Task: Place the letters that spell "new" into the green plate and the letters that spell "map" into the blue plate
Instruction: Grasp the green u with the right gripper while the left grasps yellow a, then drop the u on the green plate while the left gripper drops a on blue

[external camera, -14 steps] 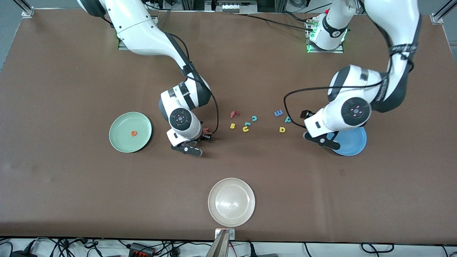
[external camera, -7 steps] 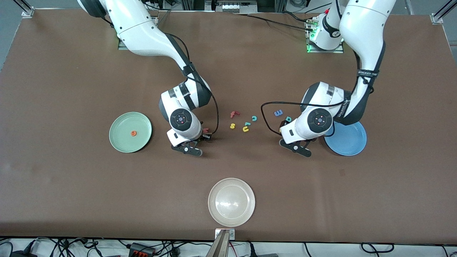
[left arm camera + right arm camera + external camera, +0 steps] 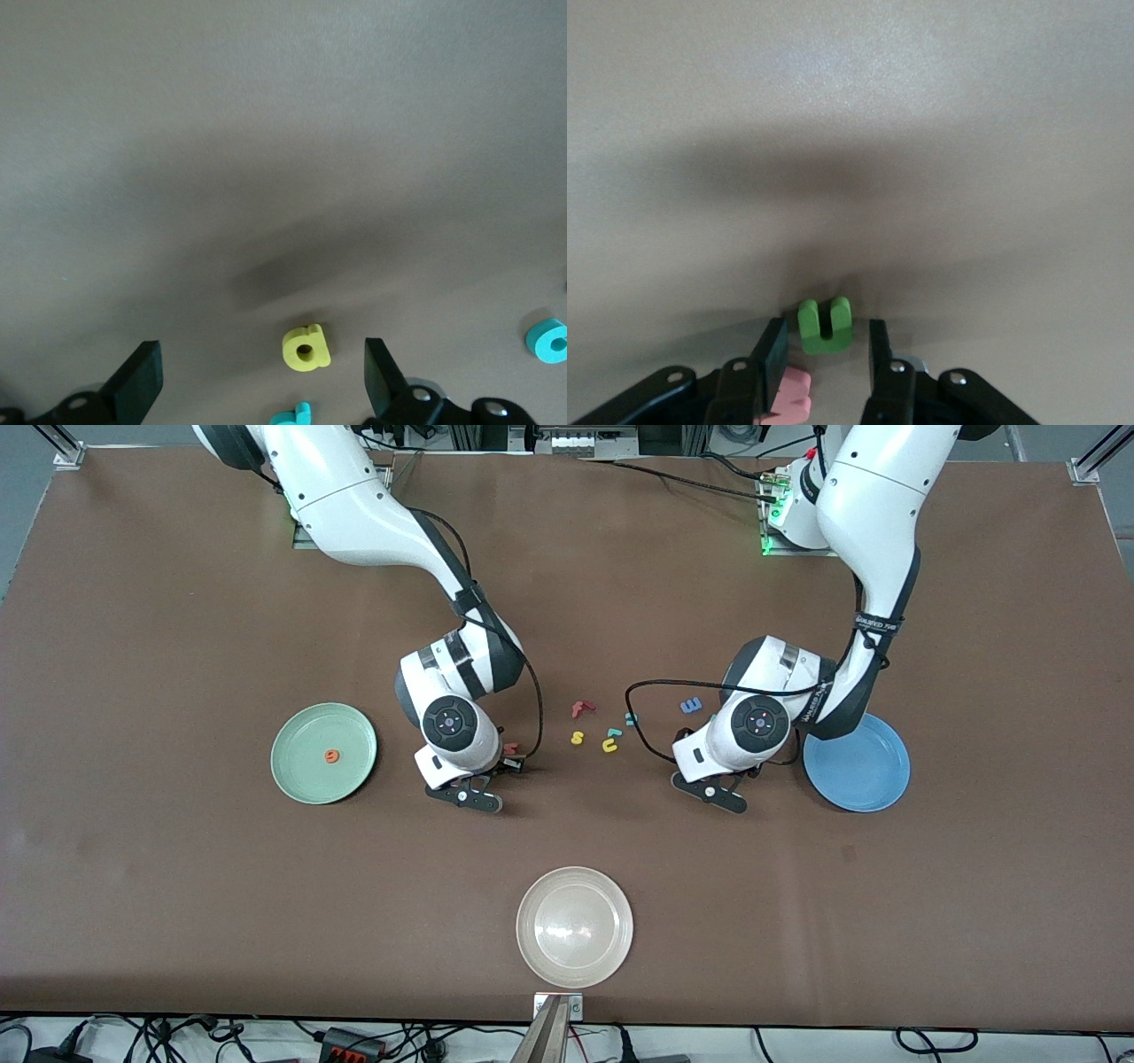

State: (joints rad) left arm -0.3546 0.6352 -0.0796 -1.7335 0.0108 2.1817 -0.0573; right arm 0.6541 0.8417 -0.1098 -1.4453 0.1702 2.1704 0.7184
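Observation:
My right gripper (image 3: 828, 336) is low on the table, and its open fingers stand close on either side of the green n (image 3: 825, 326) without touching it. The pink w (image 3: 788, 398) lies against the inside of one finger. My left gripper (image 3: 263, 376) hangs wide open over the yellow a (image 3: 306, 346), with the teal p (image 3: 297, 414) beside it. The blue m (image 3: 691, 705) lies next to the left hand. The orange e (image 3: 331, 756) rests in the green plate (image 3: 292, 731). The blue plate (image 3: 864, 771) holds nothing.
Between the two hands lie the red f (image 3: 581, 708), yellow s (image 3: 577, 737), yellow u (image 3: 609, 746) and teal c (image 3: 631, 718). A whitish-beige plate (image 3: 574, 926) sits near the front edge. A black cable loops beside the left hand.
The left arm has swung from over the blue plate toward the middle, and its hand now covers the yellow a and teal p in the front view. The right arm has kept its place.

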